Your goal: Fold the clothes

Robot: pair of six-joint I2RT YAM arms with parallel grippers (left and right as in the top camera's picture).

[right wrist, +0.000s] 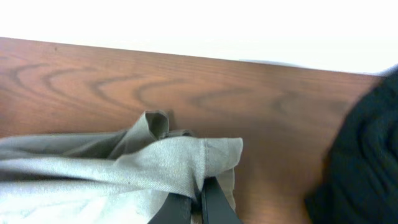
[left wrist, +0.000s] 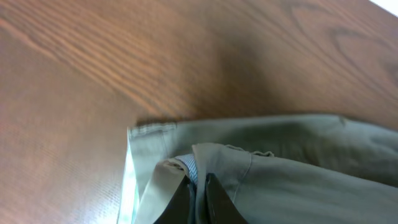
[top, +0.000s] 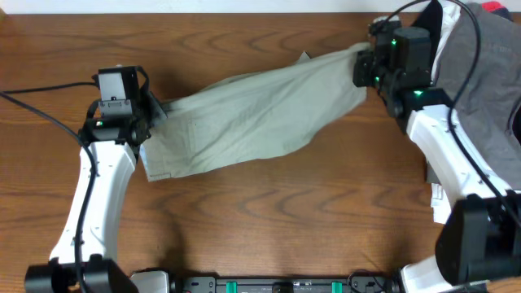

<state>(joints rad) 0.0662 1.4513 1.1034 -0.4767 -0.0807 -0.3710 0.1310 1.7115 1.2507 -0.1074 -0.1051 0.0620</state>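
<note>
The left tool is clamped on the left end of the khaki-green shorts. In the left wrist view its two dark fingers stand almost together with a fold of the cloth pinched between them, beside a stitched hem. The left arm rises from the near left edge of the bench, leans slightly right, and ends in a wrist turned towards the cloth. The shorts stretch in a long band across the bench, from this tool up and right to the other one. Their lower left corner lies flat on the wood; how much of the middle is lifted cannot be told. The right tool grips the far right end. In the right wrist view its fingers are closed on a bunched corner of the fabric. The right arm comes up from the near right corner and bends left at the wrist, where small green lights glow. Just behind it, at the bench's far right, sits a grey garment, and a black garment shows near the gripped corner without touching it.
</note>
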